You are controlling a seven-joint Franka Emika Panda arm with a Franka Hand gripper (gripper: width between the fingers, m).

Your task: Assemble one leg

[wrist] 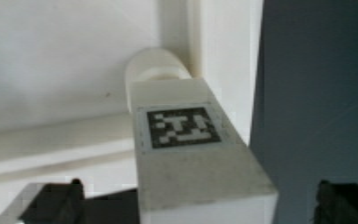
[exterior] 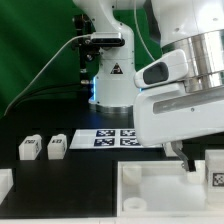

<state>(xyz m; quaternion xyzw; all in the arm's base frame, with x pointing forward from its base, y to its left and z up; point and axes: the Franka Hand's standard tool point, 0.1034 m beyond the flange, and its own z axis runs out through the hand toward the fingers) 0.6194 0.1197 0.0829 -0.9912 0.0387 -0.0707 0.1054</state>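
A leg (wrist: pixel 179 130), a chunky white block with a black-and-white tag on its face, lies between my fingertips in the wrist view, against the large white tray-like piece (wrist: pixel 51 90). My gripper (wrist: pixel 197 200) is open, one dark fingertip (wrist: pixel 51 203) on each side of the leg with a gap to it. In the exterior view this leg (exterior: pixel 214 172) is at the tray piece's (exterior: pixel 150 188) right corner, with my gripper (exterior: pixel 188 160) just above it. Two more legs (exterior: pixel 30 148) (exterior: pixel 57 146) lie at the exterior view's left.
The marker board (exterior: pixel 110 137) lies behind the tray piece, in front of the arm's base (exterior: pixel 110 85). Another white part (exterior: pixel 5 183) sits at the exterior view's lower left edge. The table is black.
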